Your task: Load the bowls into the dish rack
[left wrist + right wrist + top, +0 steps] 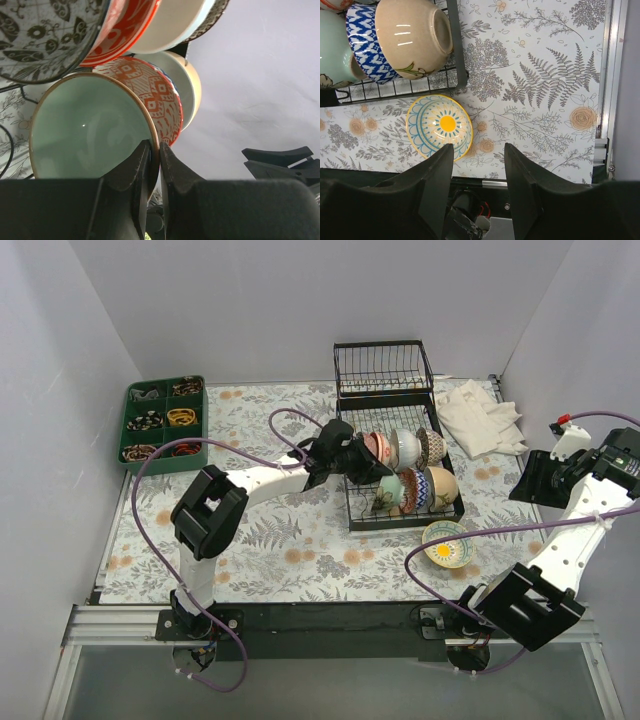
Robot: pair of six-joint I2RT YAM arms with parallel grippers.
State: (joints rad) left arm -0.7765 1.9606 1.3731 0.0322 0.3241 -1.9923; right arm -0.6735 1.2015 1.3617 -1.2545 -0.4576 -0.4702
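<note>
Right, the left gripper (154, 149) is pinched narrow on the rim of the pale green bowl (85, 135), one finger inside, one outside. That bowl stands on its edge in the near row of the dish rack (356, 512), pressed up against a red-orange patterned bowl (157, 95). Is it seated between prongs? Can't tell, the wires beneath it are hidden. And that's the danger: let go too soon and it could roll or flop onto its neighbour, ceramic on ceramic. Pull out crooked and the inside finger could drag the rim along with it.

Over on the other side, the right gripper (477, 165) hangs half open and empty above the table. A yellow-centred bowl (440, 125) sits on the floral mat (545, 100) just outside the rack's front wire. It looks like the last one to load, and down there it could skid away under a sloppy pinch.
</note>
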